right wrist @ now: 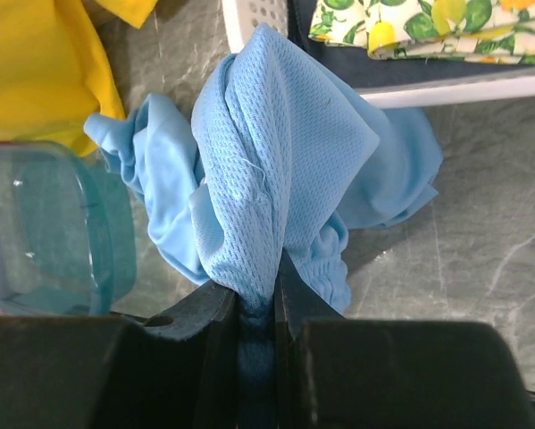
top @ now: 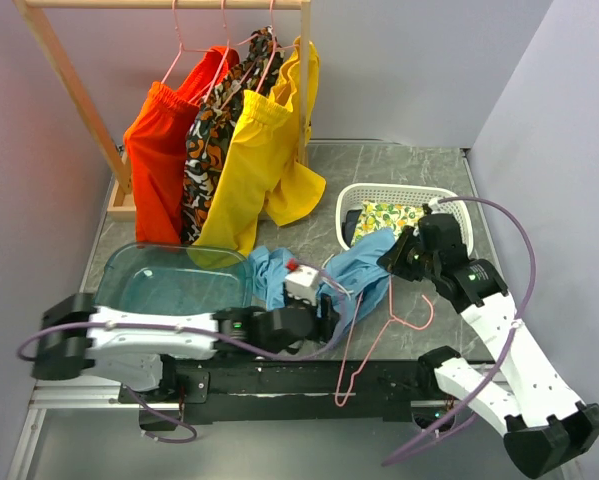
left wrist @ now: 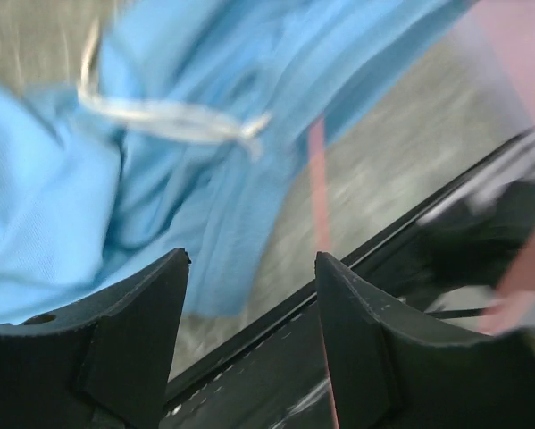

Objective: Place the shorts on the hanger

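Only wrist view shows right hand (right wrist: 258,299) pinching shorts (right wrist: 280,152).

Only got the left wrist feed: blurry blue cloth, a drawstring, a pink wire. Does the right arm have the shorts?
Observer: Yes. The right gripper is shut on a fold of the shorts, pulling it up into a peak.
Operator: Where's the hanger overall?
Observer: The hanger lies flat on the table in front of the shorts, hook toward the right.
Operator: Anything behind the shorts?
Observer: A white basket holding a lemon-print cloth.
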Tool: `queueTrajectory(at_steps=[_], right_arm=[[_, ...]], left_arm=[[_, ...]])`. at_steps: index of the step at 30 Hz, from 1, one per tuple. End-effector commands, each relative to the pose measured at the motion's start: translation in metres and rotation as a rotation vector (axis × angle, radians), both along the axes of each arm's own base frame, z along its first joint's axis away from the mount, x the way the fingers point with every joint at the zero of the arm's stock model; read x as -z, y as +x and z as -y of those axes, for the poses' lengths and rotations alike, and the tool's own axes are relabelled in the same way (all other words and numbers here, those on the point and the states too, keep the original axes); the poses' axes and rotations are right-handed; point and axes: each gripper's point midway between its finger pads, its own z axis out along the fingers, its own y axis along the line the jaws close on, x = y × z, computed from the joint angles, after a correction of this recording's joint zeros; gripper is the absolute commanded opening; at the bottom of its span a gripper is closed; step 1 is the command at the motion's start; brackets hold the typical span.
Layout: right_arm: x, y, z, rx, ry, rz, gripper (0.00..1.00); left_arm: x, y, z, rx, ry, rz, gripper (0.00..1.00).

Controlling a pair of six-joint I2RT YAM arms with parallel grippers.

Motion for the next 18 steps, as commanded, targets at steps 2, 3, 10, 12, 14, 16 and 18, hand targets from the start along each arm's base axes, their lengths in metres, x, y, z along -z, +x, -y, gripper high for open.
queueTrajectory(at_steps=[2, 3, 10, 12, 14, 16, 18], right_arm=[[-0.022, -0.001, 0.004, 0.026, -0.091, 0.081, 0.0], [-0.02, -0.001, 0.007, 0.04, -0.103, 0.08, 0.0], [-0.021, 0.0, 0.012, 0.081, -0.104, 0.091, 0.0], [-0.022, 0.0, 0.012, 0.086, -0.101, 0.094, 0.0], [-0.021, 0.0, 0.013, 0.094, -0.103, 0.09, 0.0], [-0.021, 0.001, 0.014, 0.103, -0.101, 0.092, 0.0], [-0.021, 0.001, 0.014, 0.107, -0.098, 0.094, 0.0]], left_arm=[[0.063, -0.013, 0.007, 0.02, 0.248, -0.161, 0.62], [0.078, -0.014, 0.008, 0.024, 0.292, -0.172, 0.61], [0.107, -0.018, 0.023, 0.038, 0.336, -0.206, 0.65], [0.113, -0.02, 0.027, 0.052, 0.336, -0.219, 0.66], [0.116, -0.021, 0.03, 0.055, 0.325, -0.223, 0.69], [0.118, -0.022, 0.031, 0.056, 0.317, -0.223, 0.71], [0.12, -0.021, 0.032, 0.052, 0.312, -0.226, 0.74]])
